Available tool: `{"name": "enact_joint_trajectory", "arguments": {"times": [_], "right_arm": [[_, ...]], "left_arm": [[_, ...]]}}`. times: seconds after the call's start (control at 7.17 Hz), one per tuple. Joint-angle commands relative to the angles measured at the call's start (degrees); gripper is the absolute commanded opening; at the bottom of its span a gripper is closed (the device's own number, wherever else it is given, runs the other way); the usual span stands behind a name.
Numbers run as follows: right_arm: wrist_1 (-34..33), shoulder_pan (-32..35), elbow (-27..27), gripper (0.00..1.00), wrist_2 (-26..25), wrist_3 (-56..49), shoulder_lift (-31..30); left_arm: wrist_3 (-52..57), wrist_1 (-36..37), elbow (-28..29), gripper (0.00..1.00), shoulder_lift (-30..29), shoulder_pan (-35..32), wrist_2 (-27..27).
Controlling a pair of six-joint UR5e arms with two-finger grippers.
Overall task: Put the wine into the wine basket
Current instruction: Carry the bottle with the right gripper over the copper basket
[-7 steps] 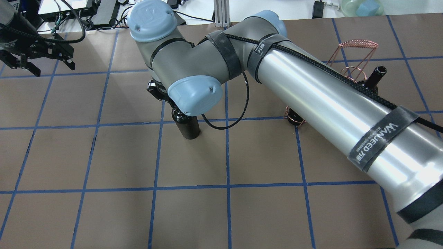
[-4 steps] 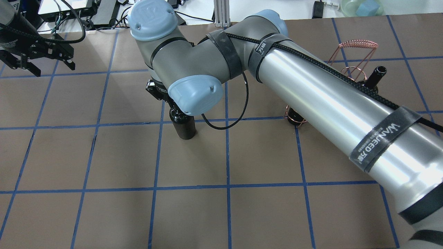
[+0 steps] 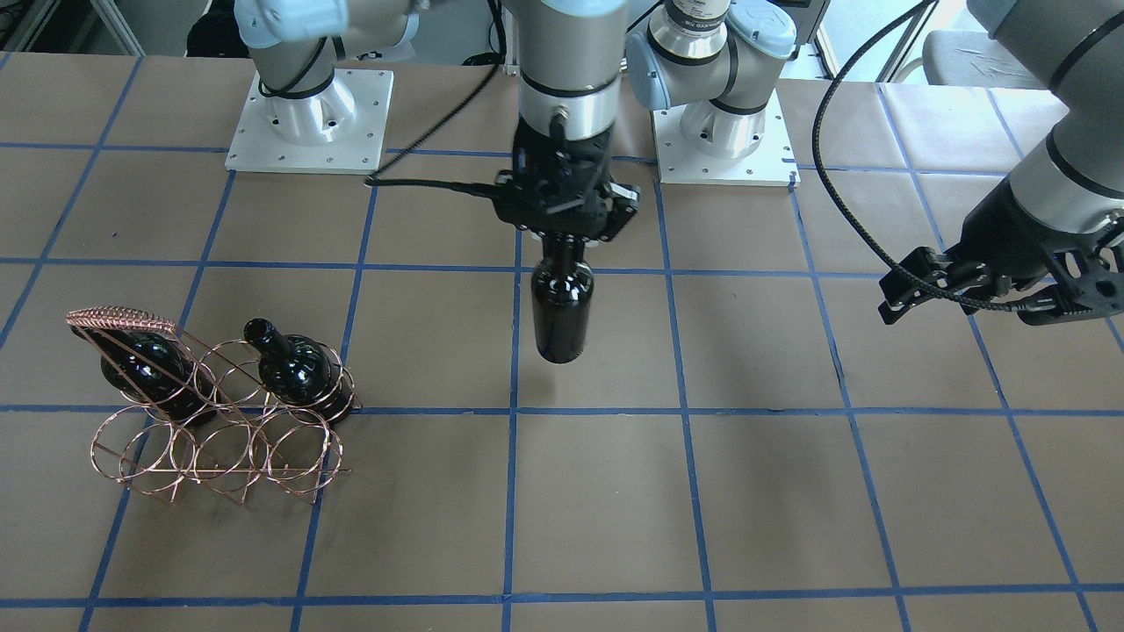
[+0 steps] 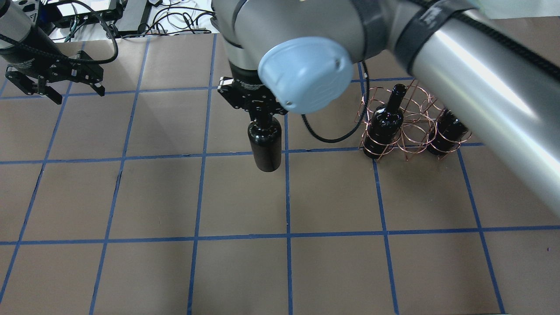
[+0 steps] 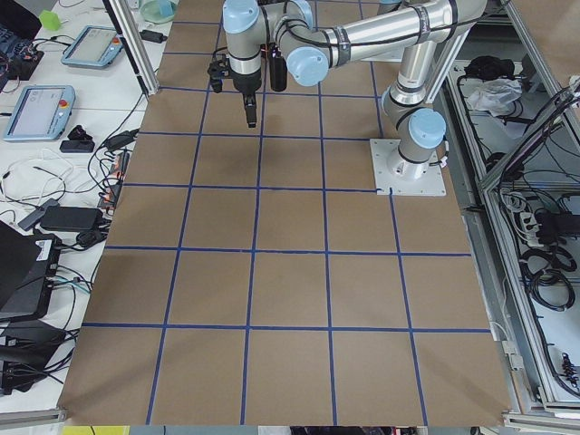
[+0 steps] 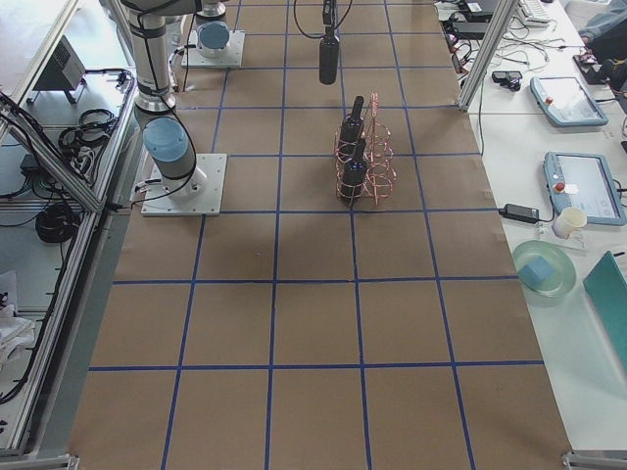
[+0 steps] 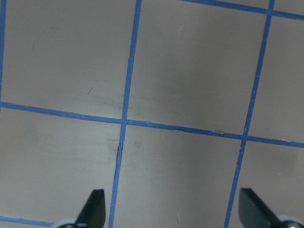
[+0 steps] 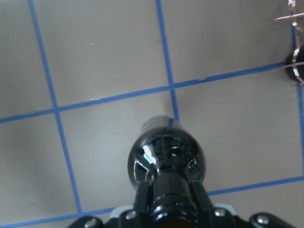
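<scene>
With two bottles point(image 3: 294, 369) in the wine basket point(image 3: 219, 456), the right gripper point(image 3: 563, 244) pinches the third wine bottle point(image 3: 562, 307) by its neck, aloft, not yet racked.

The glossy black glass wine bottle point(image 4: 264, 144) beneath the black right hand point(image 4: 261, 113) shows white glints. Under the hand, the brown paper surface point(image 4: 131, 197) carries a blue taped grid point(image 4: 131, 239) of squares. To the hand's side, the rose-gold thin-wire basket point(image 3: 219, 412) holds two more glossy black bottles point(image 3: 294, 369).

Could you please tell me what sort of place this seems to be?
Probably a robotics lab: silver-grey robot arms bolted on white base plates to a brown table gridded with blue tape, with grey-blue teach pendants beside it.
</scene>
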Motion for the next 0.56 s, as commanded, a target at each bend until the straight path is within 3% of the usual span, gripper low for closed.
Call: {"name": "enact_joint_trajectory", "arguments": {"times": [0.0, 0.28, 0.42], "right_arm": [[13.7, -10.3, 0.1, 0.0, -4.0, -16.0, -8.8], [21.2, -22.3, 0.3, 0.0, -4.7, -31.7, -12.9], [21.4, -27.4, 0.6, 0.0, -4.7, -41.0, -14.1]], "left_arm": [[-0.5, 0.3, 0.0, 1.0, 1.2, -3.1, -1.3], [-4.0, -0.5, 0.0, 1.0, 4.5, -9.3, -1.1], [-6.0, -1.7, -0.4, 1.0, 5.9, -11.9, -1.3]]}}
